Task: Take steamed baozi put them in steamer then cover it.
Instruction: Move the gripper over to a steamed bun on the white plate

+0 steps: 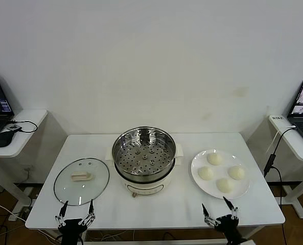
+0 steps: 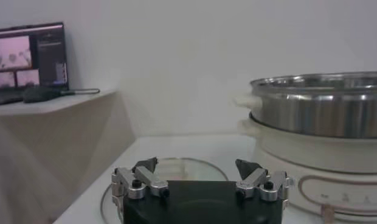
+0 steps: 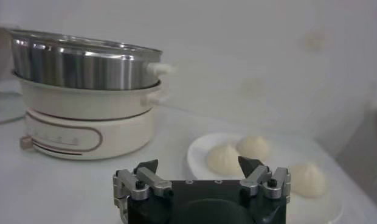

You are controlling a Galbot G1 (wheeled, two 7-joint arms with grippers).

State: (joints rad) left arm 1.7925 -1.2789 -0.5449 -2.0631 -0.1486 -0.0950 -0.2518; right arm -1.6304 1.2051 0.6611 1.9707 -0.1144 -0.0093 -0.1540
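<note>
Left gripper (image 1: 77,209): matte black block body, edges rounded. Two bright silver metal linkage brackets sit on top of the body, one per side. Each bracket carries a dark round screw or pivot head. Fingertips (image 2: 146,165) are black, wedge-shaped, tapering to a point. In the head view the fingers read as thin dark prongs with pale metal joints at the base.

Right gripper (image 1: 216,207): same build. Black body, silver brackets with dark pivot screws, black pointed fingertips (image 3: 250,164). Two small round marks in a row along the upper edge of the black body, seen in the right wrist view. No visible cabling or lettering on either unit.
</note>
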